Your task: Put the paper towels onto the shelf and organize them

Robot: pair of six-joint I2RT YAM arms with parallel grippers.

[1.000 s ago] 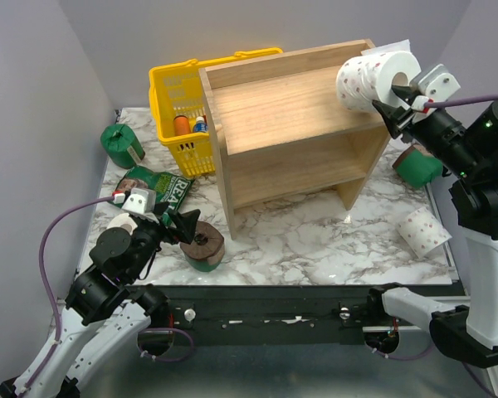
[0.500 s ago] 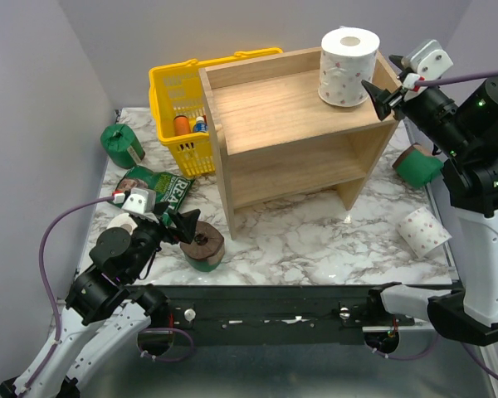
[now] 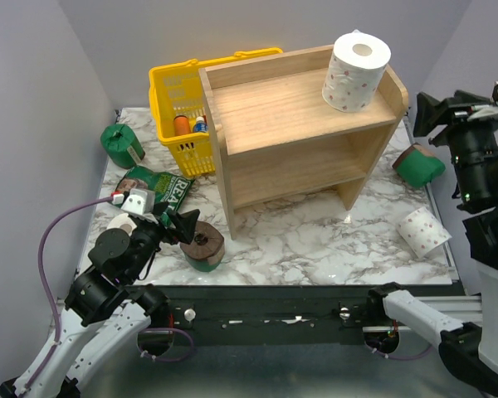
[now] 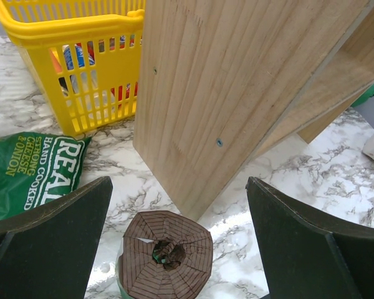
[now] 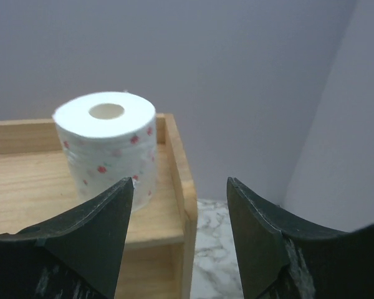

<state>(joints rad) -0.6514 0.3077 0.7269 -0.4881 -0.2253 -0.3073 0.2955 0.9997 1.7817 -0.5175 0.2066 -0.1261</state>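
Dotted white roll [image 3: 356,71] upright at the right rear corner of the top tier of the shelf [image 3: 274,108], right fingers [image 5: 87,243] parted, empty and clear of it; left fingers [image 4: 56,237] spread to their widest, green-wrapped roll [image 4: 165,258] between them on the bench [image 4: 299,168], not gripped.

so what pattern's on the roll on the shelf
Roll: white, pink-red dots; clearest in right wrist view.
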